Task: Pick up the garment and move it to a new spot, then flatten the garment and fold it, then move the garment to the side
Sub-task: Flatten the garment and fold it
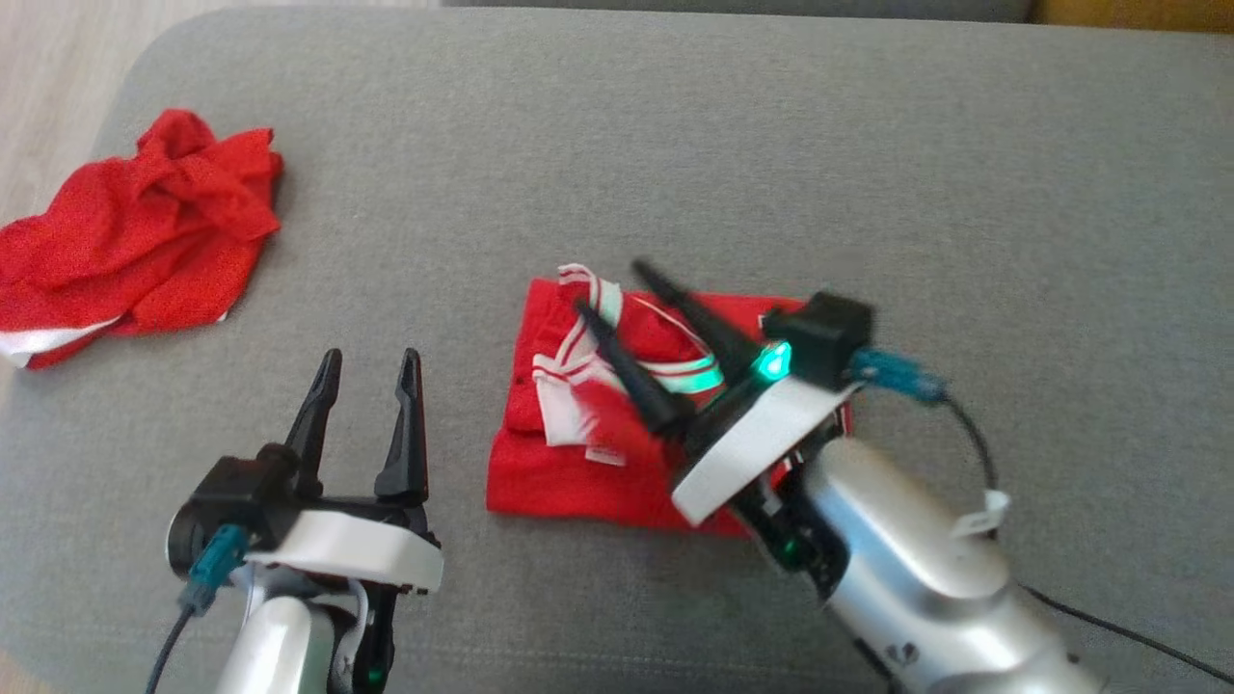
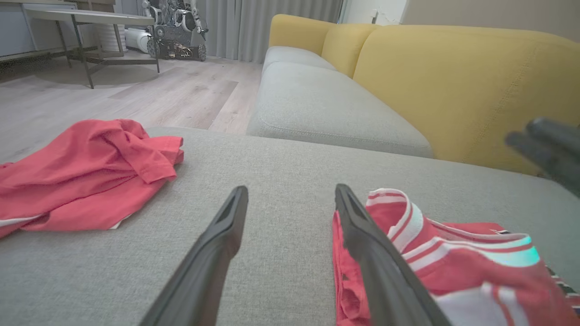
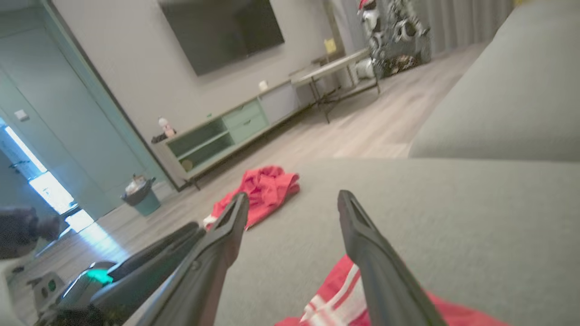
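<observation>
Grey sofa cushion (image 1: 771, 145) is carrying everything, with a yellow backrest (image 2: 453, 90) rising beyond it. Right fingers (image 1: 709, 328) are standing wide apart and gripping nothing, hovering blurred over the garment (image 1: 569, 487) and pointing toward 10 o'clock. Whether a tip is brushing the cloth I cannot tell. Left fingers (image 1: 407, 434) are spreading just as wide and empty, pointing to 12 o'clock, just beside the garment at its 8 o'clock.

The garment is lying near the middle of the cushion as a folded red packet, with its white-striped trim (image 1: 578, 361) bunching loosely on top. A second red garment (image 1: 145, 241) is sitting crumpled, well apart at 10 o'clock.

Folding is looking unfinished, so the shift to the side is probably having to wait. The cloth is looking light, soft and limp, so a pinch on the top layer alone would likely be peeling the fold open. Dragging it over the rough cushion would likely be doing the same. Taking hold through all layers at the thick 6 o'clock edge is seeming safest, ideally with one pair of fingers at each end, while keeping clear of the loose trim.
</observation>
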Robot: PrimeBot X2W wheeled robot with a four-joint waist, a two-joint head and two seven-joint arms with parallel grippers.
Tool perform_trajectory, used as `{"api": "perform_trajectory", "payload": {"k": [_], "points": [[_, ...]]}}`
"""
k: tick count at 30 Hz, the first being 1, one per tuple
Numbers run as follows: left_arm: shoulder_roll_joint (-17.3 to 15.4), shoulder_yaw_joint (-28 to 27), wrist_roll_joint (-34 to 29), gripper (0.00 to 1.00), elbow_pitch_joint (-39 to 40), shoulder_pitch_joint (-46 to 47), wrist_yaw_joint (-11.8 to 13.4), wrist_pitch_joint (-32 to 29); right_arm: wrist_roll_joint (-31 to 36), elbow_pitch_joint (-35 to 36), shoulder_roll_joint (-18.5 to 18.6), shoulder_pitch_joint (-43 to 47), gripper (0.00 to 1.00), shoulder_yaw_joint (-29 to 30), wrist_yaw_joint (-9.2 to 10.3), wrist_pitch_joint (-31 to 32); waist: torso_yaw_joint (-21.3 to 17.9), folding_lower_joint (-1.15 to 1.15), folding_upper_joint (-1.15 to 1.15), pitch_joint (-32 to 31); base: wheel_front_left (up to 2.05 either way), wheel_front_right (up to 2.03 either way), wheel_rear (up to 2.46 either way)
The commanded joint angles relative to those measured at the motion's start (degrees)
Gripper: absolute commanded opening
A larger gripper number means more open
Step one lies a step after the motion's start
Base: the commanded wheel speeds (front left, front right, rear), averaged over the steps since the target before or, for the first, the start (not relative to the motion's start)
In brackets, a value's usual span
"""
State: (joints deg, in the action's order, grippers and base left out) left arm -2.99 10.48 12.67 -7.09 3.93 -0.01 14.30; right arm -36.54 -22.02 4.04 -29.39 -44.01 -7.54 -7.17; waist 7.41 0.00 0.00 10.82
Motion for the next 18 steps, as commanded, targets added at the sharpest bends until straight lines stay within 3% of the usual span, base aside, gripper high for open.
{"api": "perform_trajectory", "payload": {"k": [1, 7, 14, 18], "points": [[-0.09, -2.03, -0.68, 1.0, 2.0, 1.94, -0.05, 0.7, 1.55, 2.86, -1.16, -0.62, 1.0, 1.97, 0.05, -1.93, -0.97, 0.0, 0.0, -0.52, 0.0, 0.0, 0.0], [-0.39, -3.17, -1.34, 1.0, 2.4, 1.3, -0.08, 0.7, 9.27, 6.92, 0.54, 4.97, 1.0, 16.91, 0.05, -3.29, -3.27, 0.0, 0.0, -1.5, 0.0, 0.0, 0.0], [-1.14, -4.01, -2.16, 1.0, 2.61, 0.47, -0.2, 0.7, 19.57, 15.66, 2.79, 16.78, 1.0, 36.97, 0.05, 1.39, -5.15, 0.0, 0.0, -2.46, 0.0, 0.0, 0.0], [-1.74, -4.39, -2.49, 1.0, 2.44, -0.41, -0.05, 0.7, 23.12, 20.29, 2.71, 22.23, 1.0, 41.81, 0.05, 4.11, -5.82, 0.0, 0.0, -3.33, 0.0, 0.0, 0.0]]}}
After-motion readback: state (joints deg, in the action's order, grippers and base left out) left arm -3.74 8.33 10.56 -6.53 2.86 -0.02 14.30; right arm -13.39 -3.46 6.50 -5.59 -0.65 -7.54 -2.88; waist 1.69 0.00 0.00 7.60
